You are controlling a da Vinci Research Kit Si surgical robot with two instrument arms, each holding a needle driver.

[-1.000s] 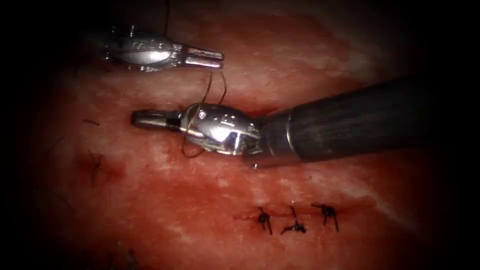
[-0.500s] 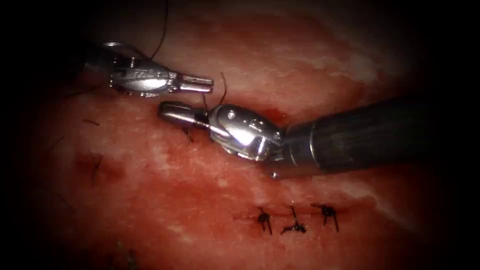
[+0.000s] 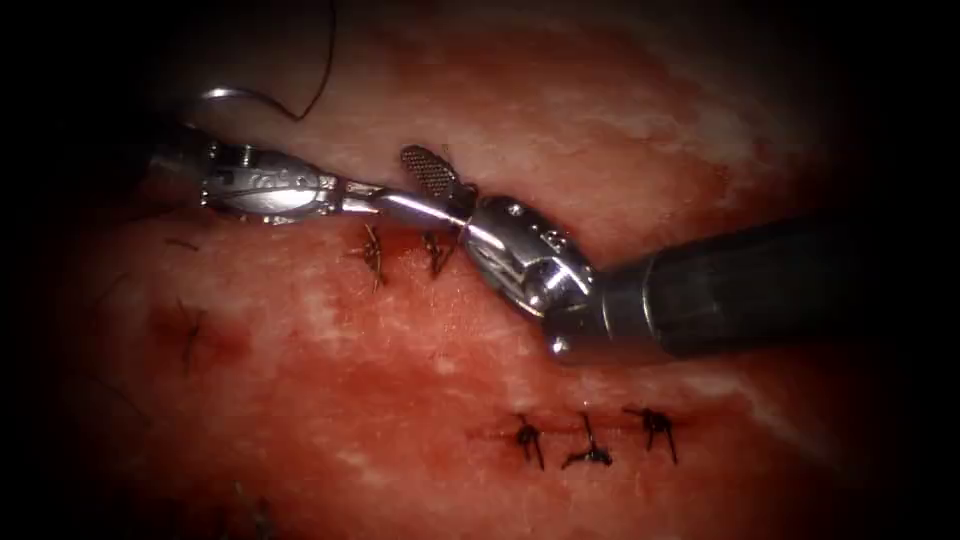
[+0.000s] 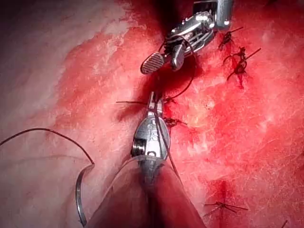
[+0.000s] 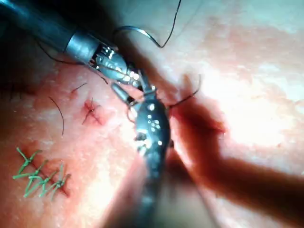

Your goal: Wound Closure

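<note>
Our left gripper (image 3: 385,197) is clamped on the thread (image 4: 183,90); our right gripper (image 3: 425,190), apart and empty, nearly touches it. The needle (image 3: 225,94) lies loose on the tissue (image 3: 620,110) behind the left tool.

The right tool (image 3: 425,185), jaws apart, and the left tool (image 3: 375,197) meet over the cut, blocking it. The needle (image 3: 235,95) lies free at 11 o'clock. Tissue (image 3: 330,400) toward 7 o'clock is open.

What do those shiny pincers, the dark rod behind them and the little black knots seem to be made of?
The right tool's jaws look like polished metal: bright glints, with a ridged inner face showing on the open jaw. Its shaft looks like a dark matte material, perhaps a composite. The knots look like thin dark thread, with frayed ends standing up off the tissue.
</note>
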